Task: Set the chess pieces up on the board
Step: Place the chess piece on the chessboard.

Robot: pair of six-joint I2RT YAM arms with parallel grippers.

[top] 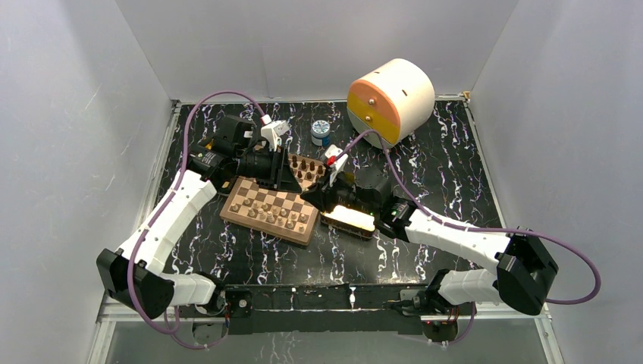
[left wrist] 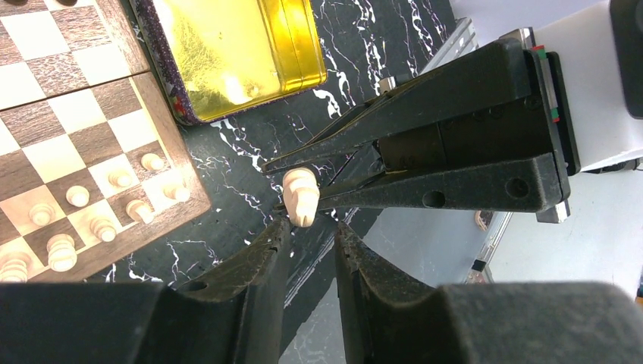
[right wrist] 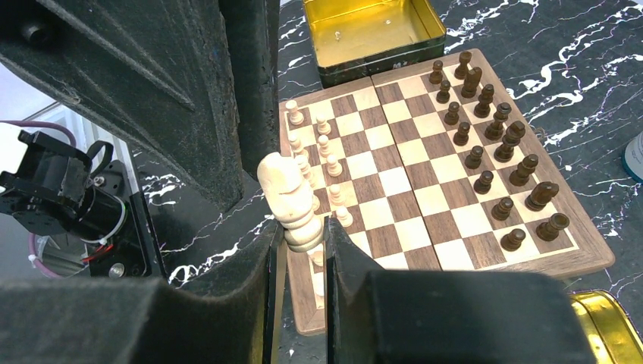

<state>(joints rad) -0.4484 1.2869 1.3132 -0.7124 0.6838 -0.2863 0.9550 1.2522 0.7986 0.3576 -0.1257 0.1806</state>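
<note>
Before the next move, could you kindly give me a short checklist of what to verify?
1. Right gripper shut on the pale piece: ok.
2. Left gripper open and empty: ok.
3. Pale piece clear of the left fingers: cannot tell, they nearly meet.
4. Dark pieces upright in two rows on the board: ok.
5. Free square on the pale side: cannot tell, partly hidden.
</note>
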